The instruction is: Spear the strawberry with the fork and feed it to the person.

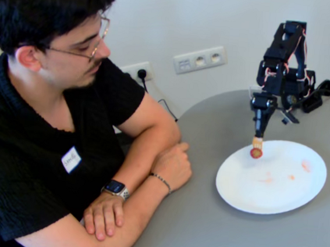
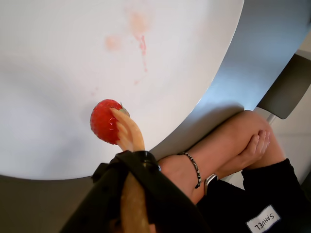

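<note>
The strawberry [image 1: 256,153] [image 2: 103,121] is small and red, and it sits on the tines of the pale yellow-orange fork [image 1: 257,143] [image 2: 127,133]. It is at the far-left rim of the white plate [image 1: 281,196] [image 2: 48,58]; I cannot tell whether it rests on the plate or hangs just above it. My gripper [image 1: 261,128] [image 2: 132,162] points straight down, shut on the fork's stem. The person [image 1: 40,88] sits at the left of the fixed view with arms folded on the table edge, looking down at the plate. His forearm [image 2: 228,145] shows in the wrist view.
The plate carries faint pink-orange smears [image 1: 291,176] [image 2: 138,24]. The grey round table [image 1: 201,232] reaches from the arm's base to the person. The arm's black body [image 1: 285,59] stands behind the plate. Wall sockets [image 1: 199,59] and a cable lie beyond the table.
</note>
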